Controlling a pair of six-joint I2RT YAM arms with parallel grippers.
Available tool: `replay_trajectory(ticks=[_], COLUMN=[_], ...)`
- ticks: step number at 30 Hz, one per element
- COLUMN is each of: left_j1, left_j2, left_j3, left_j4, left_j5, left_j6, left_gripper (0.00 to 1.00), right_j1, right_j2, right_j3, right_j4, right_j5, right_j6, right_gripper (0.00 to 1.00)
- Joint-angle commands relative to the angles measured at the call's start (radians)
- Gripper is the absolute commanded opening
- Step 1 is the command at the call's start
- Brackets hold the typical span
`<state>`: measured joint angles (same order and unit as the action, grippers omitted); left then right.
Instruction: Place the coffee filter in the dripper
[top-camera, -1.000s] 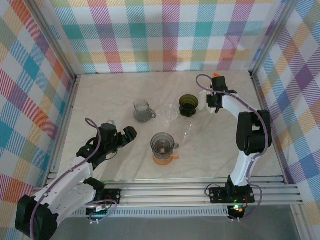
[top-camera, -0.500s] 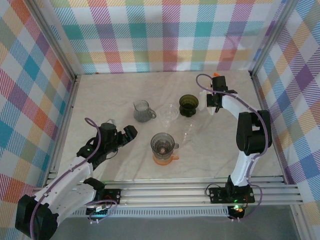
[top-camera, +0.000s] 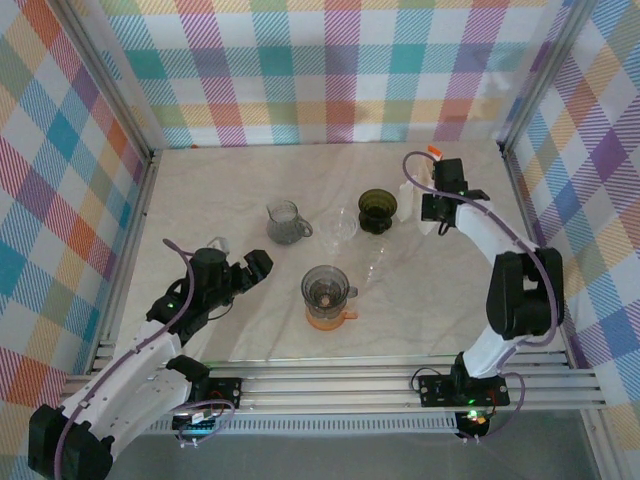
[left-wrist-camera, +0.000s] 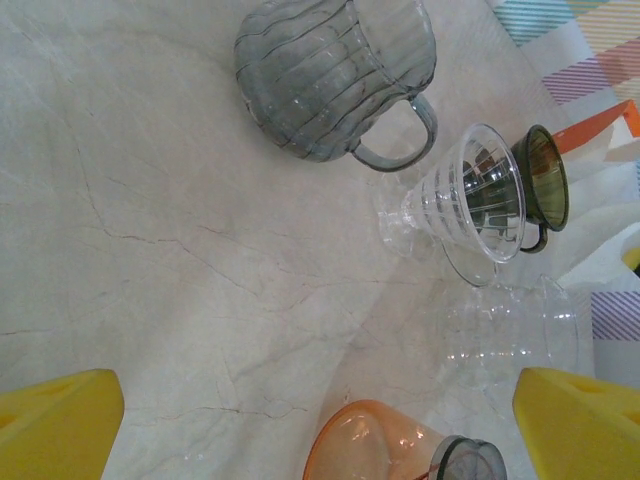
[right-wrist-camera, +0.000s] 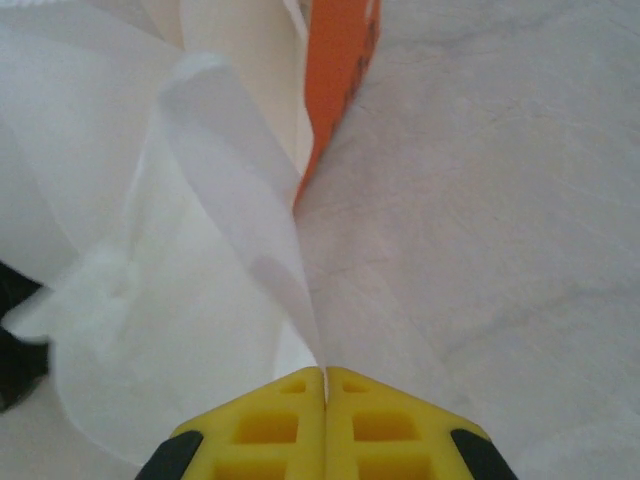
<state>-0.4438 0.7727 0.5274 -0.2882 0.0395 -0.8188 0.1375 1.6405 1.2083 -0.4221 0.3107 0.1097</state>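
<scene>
My right gripper (right-wrist-camera: 325, 378) is shut on the thin edge of a white paper coffee filter (right-wrist-camera: 180, 250), which curls up and to the left of the fingers. More white filters stand in an orange holder (right-wrist-camera: 340, 70) behind it. In the top view the right gripper (top-camera: 430, 212) is at the back right, with the filter paper (top-camera: 406, 195) beside it. A clear ribbed dripper (top-camera: 341, 225) stands mid-table, also seen tilted as a clear cone (left-wrist-camera: 460, 195) in the left wrist view. My left gripper (top-camera: 250, 270) is open and holds nothing, its yellow fingers (left-wrist-camera: 55, 425) wide apart.
A dark green cup-shaped dripper (top-camera: 377, 208) sits between the clear dripper and the filters. A grey glass pitcher (top-camera: 285, 222) is at centre left. A grey vessel on an orange base (top-camera: 327, 295) and a clear glass piece (top-camera: 376, 262) sit nearer. Plaid walls enclose the table.
The right arm's elbow has swung to the right and its gripper has shifted slightly right, still by the filters. The left arm has barely moved.
</scene>
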Motion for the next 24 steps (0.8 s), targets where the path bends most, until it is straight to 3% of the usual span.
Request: replay_trajectory(ticks=[1,6,14,24], left_j1=[-0.004,-0.004,-0.004,-0.004], left_j2=[-0.034,-0.076,-0.114,-0.109], left_j3=[0.024,0.050,0.116,0.211], left_j4=[-0.040,-0.082,-0.135,-0.221], left_j5=[0.024,0.040,0.092,0.137], left_j6=[0.008,0.025,0.076,0.156], left_gripper=[1.00,1.00,1.00,1.00], right_j1=[-0.004,-0.003,0.047,0.285], right_j2=[-0.087,-0.254,-0.500,-0.589], right_j3=[-0.042,-0.131,-0.190,0.007], right_j4=[-0.068,-0.105,-0.196,-0.504], right_j5=[0.034,0.024,-0.097,-0.355], right_j6=[0.066,0.125,0.188,0.221], right_gripper=[0.00,0.00,0.00,0.00])
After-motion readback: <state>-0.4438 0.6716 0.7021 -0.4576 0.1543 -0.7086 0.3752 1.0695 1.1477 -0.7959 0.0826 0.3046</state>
